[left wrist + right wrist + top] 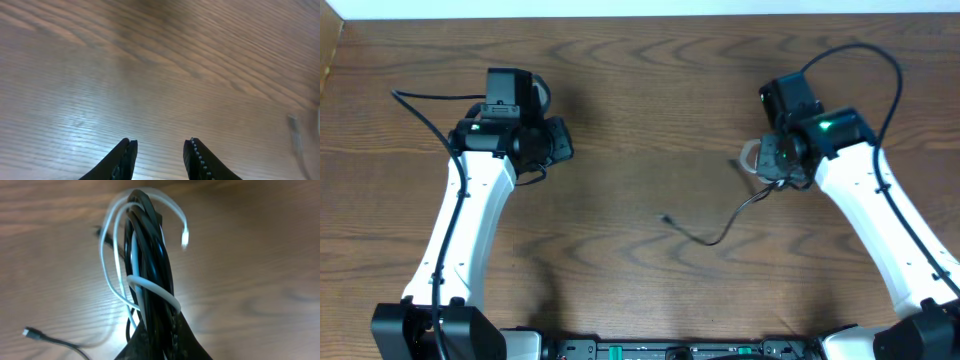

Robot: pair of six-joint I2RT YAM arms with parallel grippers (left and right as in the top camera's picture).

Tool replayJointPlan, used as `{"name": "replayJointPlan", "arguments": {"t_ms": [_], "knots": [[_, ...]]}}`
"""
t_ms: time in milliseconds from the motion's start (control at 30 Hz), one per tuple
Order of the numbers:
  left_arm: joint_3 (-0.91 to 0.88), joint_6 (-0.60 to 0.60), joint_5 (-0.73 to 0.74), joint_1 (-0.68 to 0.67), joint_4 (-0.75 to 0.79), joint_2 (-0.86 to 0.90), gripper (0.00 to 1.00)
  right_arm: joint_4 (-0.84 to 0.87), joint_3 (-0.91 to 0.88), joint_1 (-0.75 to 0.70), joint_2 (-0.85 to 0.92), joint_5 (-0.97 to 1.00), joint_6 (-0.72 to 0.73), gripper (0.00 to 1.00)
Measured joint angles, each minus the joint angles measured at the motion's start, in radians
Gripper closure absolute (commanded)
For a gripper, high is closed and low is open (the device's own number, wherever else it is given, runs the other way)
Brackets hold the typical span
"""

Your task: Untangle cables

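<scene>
**Black and white cords pinched in one pincer, the other spread over the wood**

Black fingers of the right pincer (156, 332) are pressed together on a bundle (150, 255) of two thin cords. It rises straight out from the fingertips as a tight, narrow coil. The glossy black cord (159, 270) makes up the thick middle of it. The thin white cord (107, 265) loops wider to one side and wraps once across the black strands just ahead of the tips. Its small plug end (185, 240) hangs free beyond the top of the coil. A loose tail of the black cord trails away from the pincer above the brown wood-grain table (640, 90). It ends in a small dark plug (666, 218) hanging in the air, well apart from the fingers, toward the middle of the table.

Well away across the table, the left pincer (159, 159) has its two dark fingers (125, 159) spread, with only tabletop showing in the gap. It is held clear of the wood.
</scene>
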Motion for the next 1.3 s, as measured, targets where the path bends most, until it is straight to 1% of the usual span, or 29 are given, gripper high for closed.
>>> {"name": "replayJointPlan", "arguments": {"t_ms": [133, 267, 367, 500, 567, 600, 633, 667, 733, 767, 800, 867, 1067, 1200, 1300], "knots": [[0.000, 0.002, -0.011, 0.005, -0.003, 0.000, 0.64, -0.093, 0.116, 0.000, -0.009, 0.091, -0.007, 0.99], [0.000, 0.002, 0.005, 0.005, -0.003, 0.000, 0.64, -0.138, 0.129, 0.026, -0.007, 0.128, -0.009, 0.99], [0.000, 0.002, 0.017, 0.005, -0.003, 0.000, 0.65, -0.140, 0.131, 0.091, 0.066, 0.145, -0.008, 0.99], [0.000, 0.002, 0.020, 0.005, -0.003, 0.000, 0.64, -0.095, 0.132, 0.191, 0.254, 0.161, 0.020, 0.94], [0.000, 0.002, 0.021, 0.005, -0.004, 0.000, 0.64, -0.053, 0.132, 0.239, 0.349, 0.151, 0.038, 0.87], [0.000, 0.002, 0.021, 0.005, -0.003, 0.000, 0.64, -0.017, 0.131, 0.270, 0.394, 0.122, 0.047, 0.75], [0.000, 0.002, 0.021, 0.005, -0.003, 0.000, 0.65, -0.006, 0.131, 0.283, 0.409, 0.106, 0.051, 0.67], [0.000, 0.002, 0.021, 0.005, -0.003, 0.000, 0.64, 0.022, 0.129, 0.296, 0.415, 0.079, 0.045, 0.56], [0.000, 0.002, 0.022, 0.005, -0.003, 0.000, 0.64, 0.071, 0.129, 0.315, 0.412, 0.015, 0.029, 0.46], [0.000, 0.002, 0.024, 0.005, -0.003, 0.000, 0.64, 0.081, 0.130, 0.318, 0.411, -0.009, 0.022, 0.36], [0.000, 0.002, 0.029, 0.005, -0.003, 0.000, 0.64, 0.097, 0.134, 0.319, 0.410, -0.049, 0.011, 0.34], [0.000, 0.001, 0.040, 0.005, -0.003, 0.000, 0.64, 0.116, 0.146, 0.314, 0.410, -0.121, -0.018, 0.32], [0.000, 0.002, 0.065, 0.005, -0.003, 0.000, 0.64, 0.136, 0.217, 0.251, 0.406, -0.335, -0.091, 0.33], [0.000, 0.001, 0.097, -0.010, -0.003, 0.000, 0.64, 0.145, 0.237, 0.167, 0.401, -0.426, -0.116, 0.33], [0.000, -0.005, 0.113, -0.055, -0.002, 0.012, 0.65, 0.142, 0.237, 0.101, 0.401, -0.454, -0.126, 0.34]]}}
